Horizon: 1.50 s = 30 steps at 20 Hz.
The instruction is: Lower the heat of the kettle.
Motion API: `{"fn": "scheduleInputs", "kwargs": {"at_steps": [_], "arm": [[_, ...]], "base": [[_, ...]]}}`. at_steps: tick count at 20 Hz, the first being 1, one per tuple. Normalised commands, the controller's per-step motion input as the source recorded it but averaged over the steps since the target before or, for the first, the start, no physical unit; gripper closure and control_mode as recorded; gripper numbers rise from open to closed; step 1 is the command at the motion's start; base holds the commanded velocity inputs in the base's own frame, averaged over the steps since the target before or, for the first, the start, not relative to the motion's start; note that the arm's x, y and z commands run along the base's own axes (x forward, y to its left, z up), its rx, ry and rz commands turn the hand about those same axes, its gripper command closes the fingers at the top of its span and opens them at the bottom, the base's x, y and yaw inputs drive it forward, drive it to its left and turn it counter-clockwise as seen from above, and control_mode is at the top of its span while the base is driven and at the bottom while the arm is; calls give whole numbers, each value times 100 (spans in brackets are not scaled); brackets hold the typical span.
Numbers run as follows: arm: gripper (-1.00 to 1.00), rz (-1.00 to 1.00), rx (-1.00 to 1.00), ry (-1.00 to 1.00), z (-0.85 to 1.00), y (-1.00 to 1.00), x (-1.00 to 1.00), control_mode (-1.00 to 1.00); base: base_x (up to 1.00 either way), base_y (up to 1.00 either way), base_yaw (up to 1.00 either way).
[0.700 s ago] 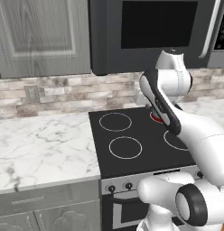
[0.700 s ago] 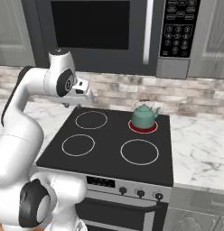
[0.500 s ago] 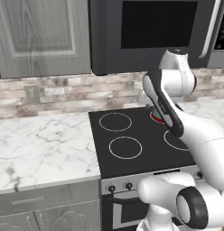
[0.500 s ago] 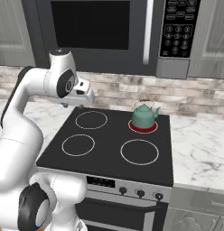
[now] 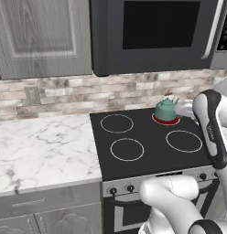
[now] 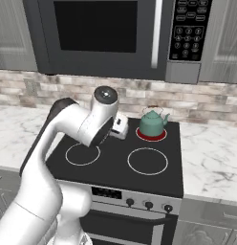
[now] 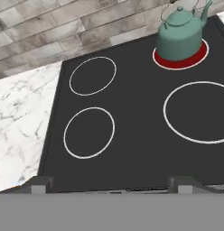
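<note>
The kettle (image 6: 152,124) stands upright on the glowing red back-right burner (image 7: 180,57) of the black stove (image 6: 115,165), spout toward the stove's right edge. The gripper (image 7: 111,182), fingers spread wide and empty, hangs over the stove's front. The right base view shows knobs (image 6: 148,205) below; marble counter (image 5: 42,148) flanks the stove.

Black glass cooktop (image 5: 147,146) with four ring burners, rear right one (image 7: 180,61) glowing red, knob row (image 6: 148,205) on the front panel, microwave (image 6: 106,36) overhead, brick backsplash (image 5: 60,93) behind, white marble counter (image 5: 42,151) alongside, grey cabinet (image 5: 42,36) above.
</note>
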Motion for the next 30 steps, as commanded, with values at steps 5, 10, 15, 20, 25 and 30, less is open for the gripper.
{"fn": "scheduleInputs", "kwargs": {"at_steps": [5, 10, 15, 20, 25, 30], "arm": [[-100, -1, 17, -9, -61, -100, -25, -100], [-100, 0, 2, -8, -91, -59, -25, -100], [-100, 0, -3, -8, -82, -12, -2, -100], [-100, 0, -2, -23, -66, -27, -8, -100], [-100, 0, -9, -20, -69, 0, 0, -100], [-100, 1, -9, -20, -45, -4, -14, -100]], "base": [[0, 0, 0], [0, 0, 0], [0, 0, 0], [0, 0, 0], [0, 0, 0], [0, 0, 0]]}}
